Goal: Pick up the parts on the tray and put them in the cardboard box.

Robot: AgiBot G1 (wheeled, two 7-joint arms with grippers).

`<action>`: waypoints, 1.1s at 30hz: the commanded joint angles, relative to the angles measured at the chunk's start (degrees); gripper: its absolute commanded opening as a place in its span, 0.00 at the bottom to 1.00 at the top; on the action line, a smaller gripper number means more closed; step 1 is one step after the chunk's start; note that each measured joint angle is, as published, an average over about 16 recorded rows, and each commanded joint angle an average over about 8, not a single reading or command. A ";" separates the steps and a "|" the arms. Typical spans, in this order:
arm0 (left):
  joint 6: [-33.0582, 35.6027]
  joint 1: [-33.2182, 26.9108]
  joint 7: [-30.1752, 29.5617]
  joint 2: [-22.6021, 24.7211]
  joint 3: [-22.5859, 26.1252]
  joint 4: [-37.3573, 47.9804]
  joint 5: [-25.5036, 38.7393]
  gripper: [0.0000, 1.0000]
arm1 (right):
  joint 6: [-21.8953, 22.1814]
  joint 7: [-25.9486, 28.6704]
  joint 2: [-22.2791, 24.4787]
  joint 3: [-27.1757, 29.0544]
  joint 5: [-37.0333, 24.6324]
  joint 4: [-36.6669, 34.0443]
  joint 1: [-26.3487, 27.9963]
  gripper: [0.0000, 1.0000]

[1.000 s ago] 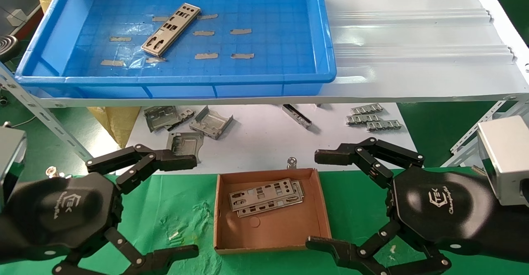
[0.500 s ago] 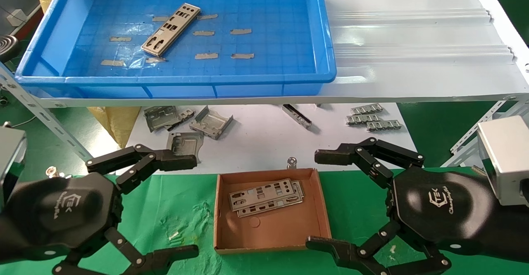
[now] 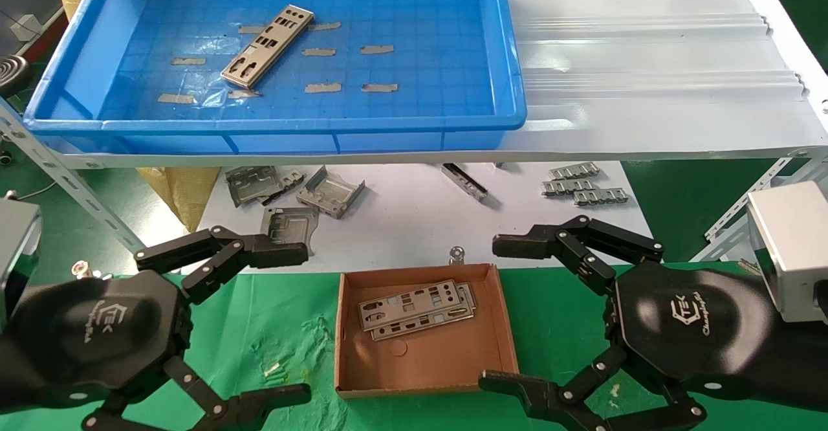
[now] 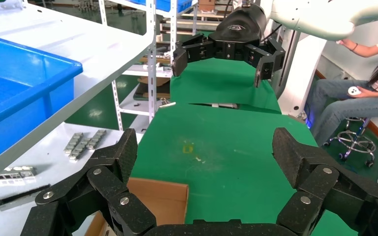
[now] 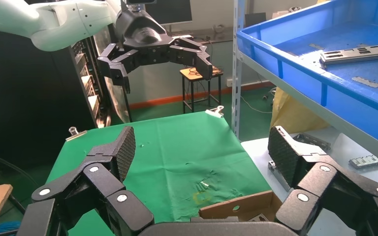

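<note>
Left gripper (image 3: 284,321) and right gripper (image 3: 508,311) — both spread wide, empty, flanking the cardboard box (image 3: 424,366) on the green cloth. Two parts (image 3: 414,311) lie in the box; one plate (image 3: 267,46) lies in the blue tray (image 3: 453,62) — upper shelf.

Tray (image 3: 511,62) on upper shelf, one part (image 3: 267,46) inside, left of centre. Cardboard box (image 3: 498,327) below, nearer, holding stacked parts (image 3: 414,311); left gripper (image 3: 284,321) and right gripper (image 3: 501,314) flank it.
</note>
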 commanded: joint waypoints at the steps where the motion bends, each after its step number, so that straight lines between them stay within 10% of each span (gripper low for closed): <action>1: 0.00 0.00 0.00 0.00 0.00 0.00 0.00 1.00 | 0.00 0.00 0.00 0.00 0.00 0.00 0.00 1.00; 33: 0.00 0.00 0.00 0.00 0.00 0.00 0.00 1.00 | 0.00 0.00 0.00 0.00 0.00 0.00 0.00 1.00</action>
